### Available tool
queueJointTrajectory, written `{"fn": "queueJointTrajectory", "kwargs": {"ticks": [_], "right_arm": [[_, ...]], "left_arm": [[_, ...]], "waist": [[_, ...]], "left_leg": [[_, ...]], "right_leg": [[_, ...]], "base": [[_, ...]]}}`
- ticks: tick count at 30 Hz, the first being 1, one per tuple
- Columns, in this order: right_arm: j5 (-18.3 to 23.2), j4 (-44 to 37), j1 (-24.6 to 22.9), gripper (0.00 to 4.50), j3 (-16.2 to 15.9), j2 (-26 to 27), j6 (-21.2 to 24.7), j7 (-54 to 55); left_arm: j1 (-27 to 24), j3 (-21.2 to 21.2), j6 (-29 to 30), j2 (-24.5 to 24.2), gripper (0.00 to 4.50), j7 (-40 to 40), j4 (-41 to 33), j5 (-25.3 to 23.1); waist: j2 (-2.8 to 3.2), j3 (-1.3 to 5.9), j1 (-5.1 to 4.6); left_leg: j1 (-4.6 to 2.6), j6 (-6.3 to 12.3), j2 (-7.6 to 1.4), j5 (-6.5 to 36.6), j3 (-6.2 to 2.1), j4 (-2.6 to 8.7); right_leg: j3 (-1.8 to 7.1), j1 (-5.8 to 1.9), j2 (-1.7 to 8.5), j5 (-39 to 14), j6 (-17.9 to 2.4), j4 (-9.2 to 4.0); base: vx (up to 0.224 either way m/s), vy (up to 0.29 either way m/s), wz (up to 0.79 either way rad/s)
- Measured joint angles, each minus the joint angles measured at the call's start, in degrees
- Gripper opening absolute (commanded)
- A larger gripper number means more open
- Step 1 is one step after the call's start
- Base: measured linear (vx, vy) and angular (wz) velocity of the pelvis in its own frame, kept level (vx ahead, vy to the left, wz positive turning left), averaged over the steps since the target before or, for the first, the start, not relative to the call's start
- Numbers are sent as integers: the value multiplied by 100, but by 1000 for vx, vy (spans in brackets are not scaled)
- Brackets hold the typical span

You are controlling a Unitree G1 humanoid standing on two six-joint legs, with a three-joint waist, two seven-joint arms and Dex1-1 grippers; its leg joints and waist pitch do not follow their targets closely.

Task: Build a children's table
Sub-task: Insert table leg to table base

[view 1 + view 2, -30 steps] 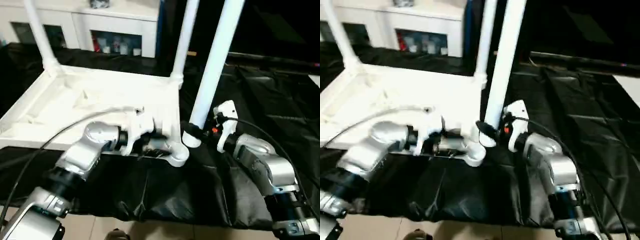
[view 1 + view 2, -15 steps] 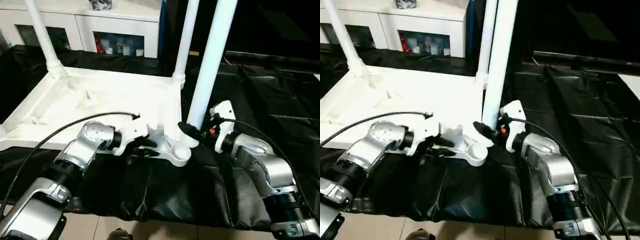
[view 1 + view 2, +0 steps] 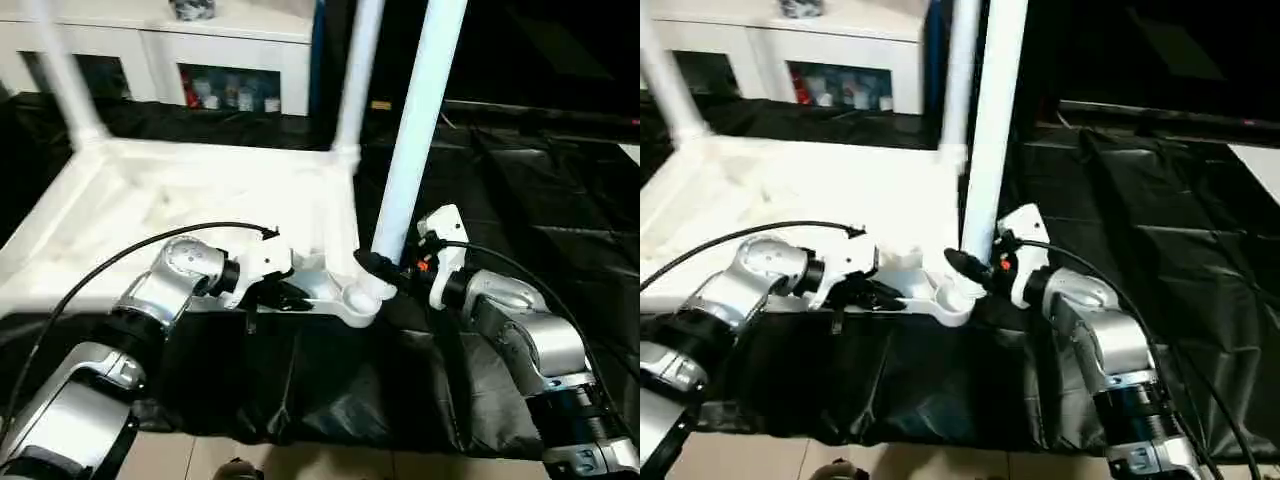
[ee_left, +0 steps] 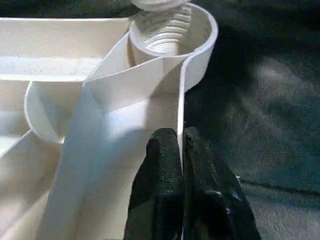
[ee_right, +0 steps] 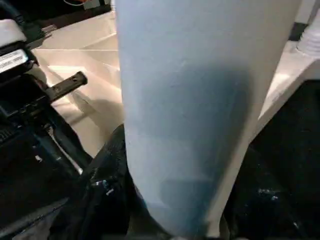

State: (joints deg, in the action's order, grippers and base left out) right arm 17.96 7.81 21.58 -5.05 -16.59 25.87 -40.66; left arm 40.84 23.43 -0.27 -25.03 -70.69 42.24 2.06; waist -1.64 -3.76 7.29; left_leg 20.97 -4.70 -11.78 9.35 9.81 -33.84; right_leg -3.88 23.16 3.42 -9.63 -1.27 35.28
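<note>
The white table top (image 3: 180, 195) lies upside down on the black-draped surface, ribbed side up. Two legs stand in its far corners, one (image 3: 62, 75) at the left and one (image 3: 357, 75) at the right. A third leg (image 3: 415, 130) stands almost upright, and my right gripper (image 3: 378, 268) is shut on it near the lower end. One finger (image 5: 107, 175) shows on each side of the tube (image 5: 200, 100). The leg's threaded end is just outside the near right corner socket (image 4: 172, 30). My left gripper (image 4: 181, 150) is shut on the thin rim wall (image 4: 179, 107) just left of that socket.
White cabinets (image 3: 240, 55) with glass doors stand behind the work surface. Black cloth (image 3: 540, 190) covers the surface to the right of the table top and hangs over the near edge (image 3: 330, 390). A black cable (image 3: 150, 250) arcs over my left forearm.
The held leg's lower end is still beside the near right corner socket, and the leg's tilt is about the same. My left gripper stays on the rim. The camera has shifted slightly.
</note>
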Motion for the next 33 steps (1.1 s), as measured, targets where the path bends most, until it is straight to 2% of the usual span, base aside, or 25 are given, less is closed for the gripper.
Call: {"fn": "queueJointTrajectory", "kwargs": {"ticks": [5, 8, 16, 23, 33], "right_arm": [[-3, 88, 22, 193, -7, -18, 39, -74], [-6, 380, 164, 193, -3, 2, -4, -107], [-59, 903, 460, 193, 1, 75, -171, -154], [-198, 1394, 729, 193, -40, 88, -301, -238], [-155, 1741, 747, 193, 127, 190, -620, -253]], "left_arm": [[-14, -95, 466, 105, 0, 309, -139, 33], [-220, -184, 691, 161, 0, 563, -465, 33], [-498, -222, 904, 281, 0, 815, -969, -1], [-614, -244, 1437, 458, 0, 1167, -1377, -63], [-687, -284, 1784, 551, 0, 1420, -1589, -77]], "waist": [[0, 0, -34], [-1, 0, -70], [-3, 0, -62], [-5, 1, -55], [-6, 1, -64]], "left_leg": [[1, 2, 0, 1, 1, 0], [0, 2, 0, 1, 4, -1], [2, 2, 0, 1, 4, -1], [6, 2, 1, 1, 4, -2], [4, 2, 1, 1, 5, -3]], "right_leg": [[0, 1, 0, -1, -3, -3], [2, 0, 1, 0, -4, -3], [0, -1, 2, -13, 18, -3], [1, -1, 3, -11, 14, -5], [1, -2, 3, -13, 18, -6]], "base": [[0, 0, 0], [0, 0, 0], [0, 0, 0], [0, 0, 0], [0, 0, 0]]}}
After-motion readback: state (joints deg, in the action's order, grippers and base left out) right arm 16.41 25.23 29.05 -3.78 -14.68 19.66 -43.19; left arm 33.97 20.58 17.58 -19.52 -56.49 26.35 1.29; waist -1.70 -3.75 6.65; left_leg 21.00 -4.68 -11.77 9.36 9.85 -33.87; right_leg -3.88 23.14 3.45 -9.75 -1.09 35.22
